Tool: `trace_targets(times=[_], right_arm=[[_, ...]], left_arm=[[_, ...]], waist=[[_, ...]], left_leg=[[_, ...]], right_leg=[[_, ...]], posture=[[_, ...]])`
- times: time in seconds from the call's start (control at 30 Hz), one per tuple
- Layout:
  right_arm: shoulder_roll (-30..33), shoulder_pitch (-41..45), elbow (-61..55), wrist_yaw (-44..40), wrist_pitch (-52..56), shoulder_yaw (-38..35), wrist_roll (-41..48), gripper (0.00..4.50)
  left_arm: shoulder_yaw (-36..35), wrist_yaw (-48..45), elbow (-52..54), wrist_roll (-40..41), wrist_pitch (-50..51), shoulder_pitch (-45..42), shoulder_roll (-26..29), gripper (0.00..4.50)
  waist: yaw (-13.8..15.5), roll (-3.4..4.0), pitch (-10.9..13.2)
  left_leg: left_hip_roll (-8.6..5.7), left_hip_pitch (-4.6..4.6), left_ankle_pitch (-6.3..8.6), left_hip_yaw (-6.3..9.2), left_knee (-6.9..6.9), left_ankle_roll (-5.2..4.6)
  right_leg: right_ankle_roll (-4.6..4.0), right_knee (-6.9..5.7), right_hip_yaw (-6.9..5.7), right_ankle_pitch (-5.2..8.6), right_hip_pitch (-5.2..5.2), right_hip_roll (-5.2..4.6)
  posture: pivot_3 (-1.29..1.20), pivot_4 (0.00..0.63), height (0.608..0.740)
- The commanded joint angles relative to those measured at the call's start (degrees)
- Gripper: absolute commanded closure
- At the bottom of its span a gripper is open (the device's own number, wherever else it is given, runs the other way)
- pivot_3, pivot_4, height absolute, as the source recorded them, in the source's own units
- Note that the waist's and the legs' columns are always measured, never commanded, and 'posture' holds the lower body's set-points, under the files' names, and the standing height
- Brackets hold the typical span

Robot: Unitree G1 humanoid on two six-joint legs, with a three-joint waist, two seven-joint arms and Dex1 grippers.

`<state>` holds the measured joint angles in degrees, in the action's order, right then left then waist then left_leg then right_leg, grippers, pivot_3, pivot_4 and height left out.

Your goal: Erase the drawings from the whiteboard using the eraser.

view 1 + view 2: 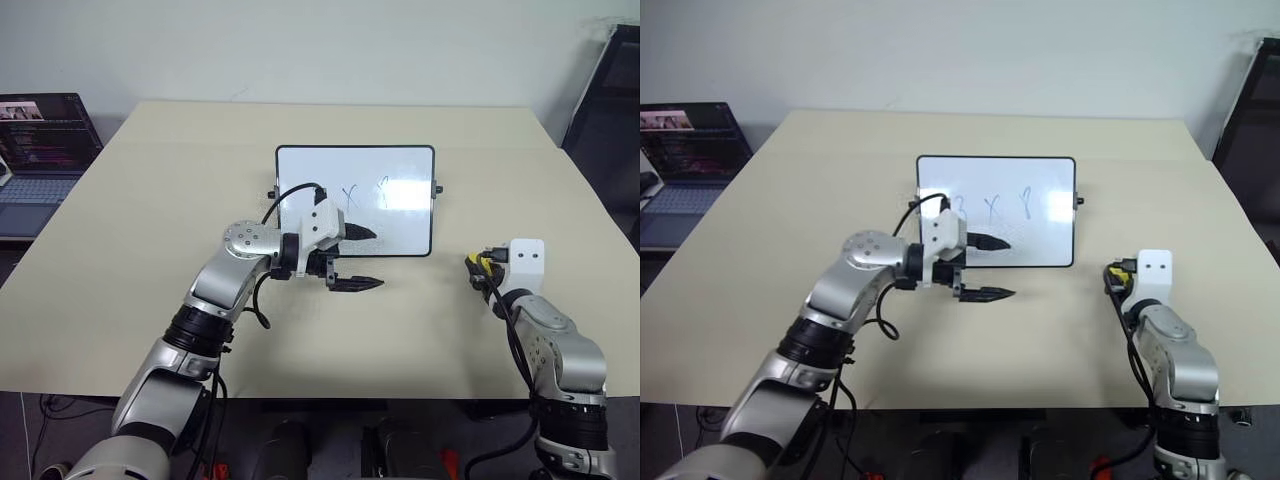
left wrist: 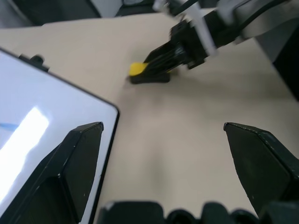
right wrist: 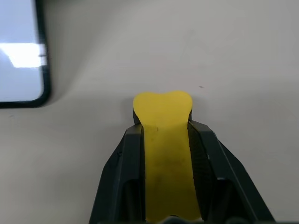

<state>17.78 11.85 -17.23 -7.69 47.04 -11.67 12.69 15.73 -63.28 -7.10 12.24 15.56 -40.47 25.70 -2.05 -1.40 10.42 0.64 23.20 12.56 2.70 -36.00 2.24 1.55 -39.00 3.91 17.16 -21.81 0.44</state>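
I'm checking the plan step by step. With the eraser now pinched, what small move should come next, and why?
Probably lift the right gripper, shut on the eraser, and carry it left toward the whiteboard. The drawings remain unwiped, and the eraser sits on the table beside the board. The open left gripper is at the board's near edge.

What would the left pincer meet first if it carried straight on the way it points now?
Probably the right pincer, shut on the eraser and lying ahead across bare table; depth is unclear, so it might pass by.
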Motion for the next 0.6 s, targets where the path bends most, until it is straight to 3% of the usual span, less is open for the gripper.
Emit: trace_targets(times=[0.03,0.17,0.33,0.6], right_arm=[[2.99,-0.68,-10.59,-5.36,0.79,1.51,3.49,3.56],[5.8,-0.42,-16.19,-8.58,4.59,3.04,6.57,3.56],[6.72,6.81,-16.58,-9.05,6.58,4.75,7.51,3.56],[6.2,20.95,-0.22,-10.02,-6.7,14.64,-1.53,3.56]], left_arm=[[-3.13,7.09,1.73,-2.51,1.16,-0.32,-0.14,0.0],[-3.97,11.46,2.6,-3.05,4.11,-0.08,-0.78,0.0],[-4.51,16.39,3.63,-3.73,8.8,-1.19,-1.93,0.0],[-4.49,20.91,5.05,-4.08,15.06,-2.28,-2.92,0.0]], waist=[[0.02,0.02,0.01],[0.07,0.01,0.01],[0.01,0.0,0.01],[0.14,0.0,0.01]], left_leg=[[0.0,0.02,0.0,0.0,-0.01,0.0],[0.01,0.09,0.0,0.13,-0.06,0.0],[-0.03,0.11,0.0,0.1,-0.1,0.0],[-0.02,0.14,-0.01,0.12,-0.08,0.01]], right_leg=[[0.0,-0.01,0.0,0.0,-0.02,0.0],[0.01,0.0,-0.07,0.0,-0.01,0.0],[0.05,0.0,-0.1,-0.03,-0.02,-0.02],[0.04,0.02,-0.14,-0.04,-0.05,-0.02]], posture=[[0.0,0.15,0.74],[0.0,0.15,0.74],[0.0,0.15,0.74],[0.0,0.15,0.74]])
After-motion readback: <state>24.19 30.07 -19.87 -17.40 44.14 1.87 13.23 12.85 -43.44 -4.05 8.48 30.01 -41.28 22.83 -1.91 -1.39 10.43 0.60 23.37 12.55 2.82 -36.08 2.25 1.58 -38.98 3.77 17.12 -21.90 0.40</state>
